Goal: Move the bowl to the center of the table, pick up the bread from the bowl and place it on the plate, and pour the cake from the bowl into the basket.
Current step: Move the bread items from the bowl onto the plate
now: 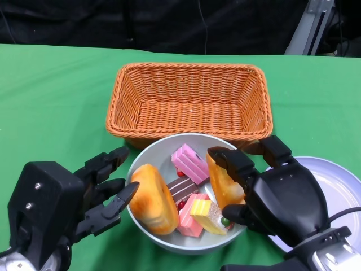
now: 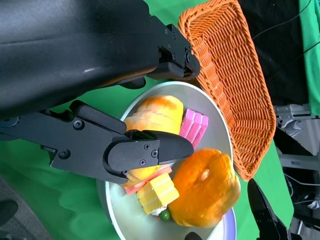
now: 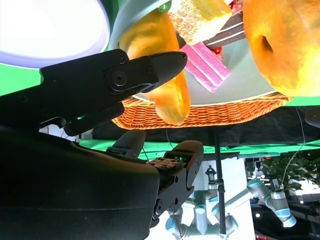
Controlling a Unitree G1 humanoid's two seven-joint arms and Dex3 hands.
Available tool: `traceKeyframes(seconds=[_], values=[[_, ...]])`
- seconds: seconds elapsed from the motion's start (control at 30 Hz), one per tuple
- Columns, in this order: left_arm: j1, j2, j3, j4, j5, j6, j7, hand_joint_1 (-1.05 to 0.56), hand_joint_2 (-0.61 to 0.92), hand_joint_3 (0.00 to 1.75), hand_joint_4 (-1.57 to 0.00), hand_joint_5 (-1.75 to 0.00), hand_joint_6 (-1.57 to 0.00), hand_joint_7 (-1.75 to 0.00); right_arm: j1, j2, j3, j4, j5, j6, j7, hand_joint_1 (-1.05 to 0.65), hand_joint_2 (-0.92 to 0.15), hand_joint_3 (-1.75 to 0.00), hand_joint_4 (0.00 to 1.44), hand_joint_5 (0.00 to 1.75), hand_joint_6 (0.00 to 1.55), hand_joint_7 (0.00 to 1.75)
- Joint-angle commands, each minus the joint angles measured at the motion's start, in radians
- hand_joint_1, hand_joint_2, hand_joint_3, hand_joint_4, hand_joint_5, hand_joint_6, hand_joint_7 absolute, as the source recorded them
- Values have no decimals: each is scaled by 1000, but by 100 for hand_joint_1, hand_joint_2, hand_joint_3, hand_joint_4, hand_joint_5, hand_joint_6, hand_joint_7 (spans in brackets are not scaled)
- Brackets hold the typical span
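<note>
Bread and cake pieces lie together in the round grey bowl [image 1: 148, 230], which stands on the green tablecloth [image 1: 51, 107] just near of the rectangular orange wicker basket [image 1: 189, 99]. The head view shows the whole layout: the golden round bread roll [image 1: 153, 199] at the left side of the bowl, the second, longer golden bread piece [image 1: 223, 182] at the right side, and between them the pink layered cake slice [image 1: 190, 161], the dark chocolate cake slice [image 1: 181, 189] and the yellow and pink cake cube [image 1: 206, 215]. The white round plate [image 1: 338, 186] lies at the right of the bowl, partly behind the right hand [image 1: 265, 186].

The right wrist view shows what the head view hides: the black fingers [image 3: 150, 70] of this hand are open around the longer bread piece [image 3: 165, 75], with the basket [image 3: 210, 112] behind it and the plate [image 3: 50, 30] beside it. So the right hand does not yet grip this bread, still inside the bowl.

The left wrist view shows the left hand [image 2: 125, 115] above the left part of the bowl [image 2: 112, 207], one finger [image 2: 150, 152] crossing over the bread roll [image 2: 155, 112] and the cake cube [image 2: 157, 192]. In the head view the left hand [image 1: 101, 192] has its fingers spread apart toward the bowl rim and holds nothing.
</note>
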Motion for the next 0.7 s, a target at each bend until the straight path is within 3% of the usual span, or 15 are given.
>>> traceKeyframes(seconds=[0.03,0.43,0.53,0.6,0.63,0.7], values=[[-5,0,-3,0,9,7,7,-57,92,49,-6,-60,-28,-2,-5,-12,10,4,-4,6,1,-65,-92,-12,7,87,29,32],[-11,-4,3,3,16,17,5,-56,92,48,-4,-62,-29,-2,-50,-16,43,94,6,8,-3,-62,-92,-8,16,77,37,22],[-13,3,7,3,14,19,-4,-54,92,49,-1,-60,-27,-1,-86,-8,63,163,9,-9,-36,-53,-91,-2,38,60,55,12],[-16,2,9,7,11,20,-5,-54,92,49,-1,-60,-27,-1,-103,-7,68,195,18,-20,-66,-50,-91,-1,45,53,60,8],[-17,1,10,8,10,21,-5,-55,92,49,-2,-60,-27,-1,-115,-9,68,219,28,-35,-93,-39,-92,-4,61,58,74,11],[-18,1,11,9,10,22,-5,-56,92,50,-3,-60,-27,-1,-130,-12,70,251,44,-55,-129,-33,-92,-11,75,64,87,15]])
